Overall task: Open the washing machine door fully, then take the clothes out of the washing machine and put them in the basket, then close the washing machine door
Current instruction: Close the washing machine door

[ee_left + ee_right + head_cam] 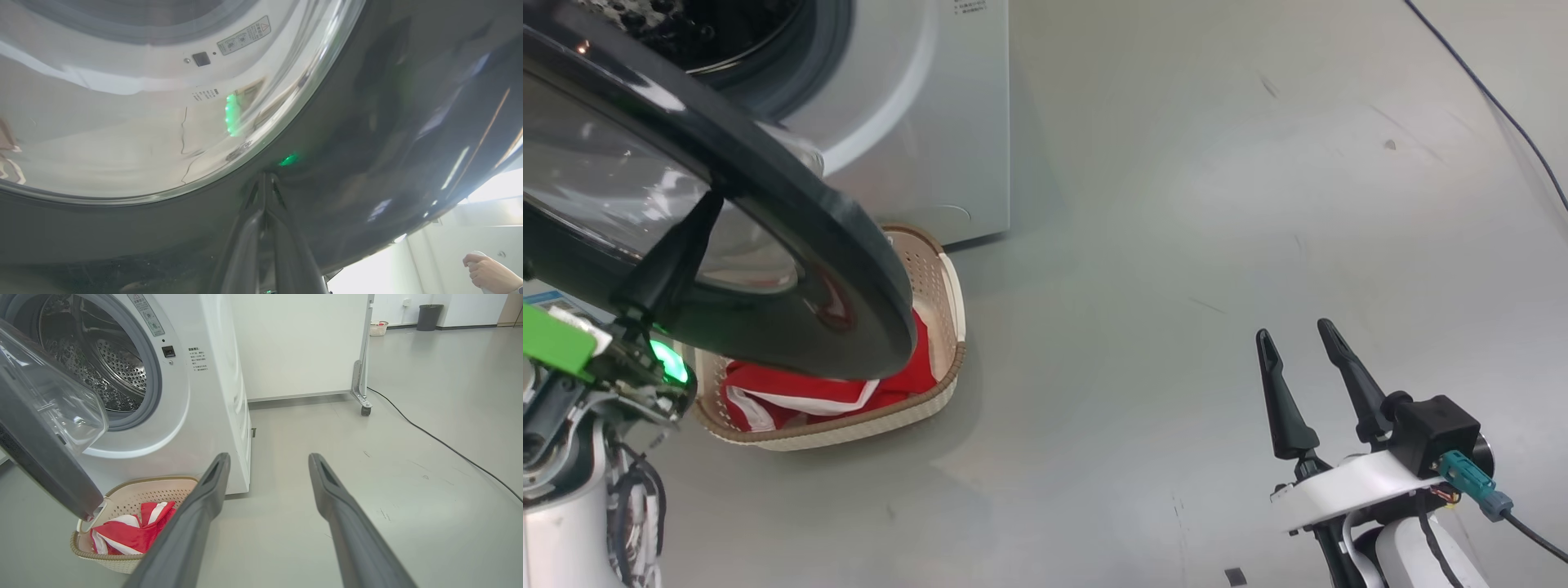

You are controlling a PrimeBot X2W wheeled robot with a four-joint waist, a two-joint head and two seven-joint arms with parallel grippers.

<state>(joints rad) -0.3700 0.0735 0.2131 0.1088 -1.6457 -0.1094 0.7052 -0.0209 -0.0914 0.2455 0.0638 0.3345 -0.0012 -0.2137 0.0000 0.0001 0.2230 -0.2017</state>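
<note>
Left claw (264,181), its fingers pinched together on nothing, sets its tips against the glossy outer face of the washing machine door (833,269). Toward eleven o'clock in the head view, the washing machine (907,98) shows a drum that looks bare. Its door hangs half-swung over the basket (952,294) at seven o'clock, where the clothes (792,392) lie. Closing appears to be the step: push steadily near the door's free edge, following its arc so the tips don't skid, until it seats. Right claw (1294,331), spread wide and empty, hangs at four o'clock above the floor.
</note>
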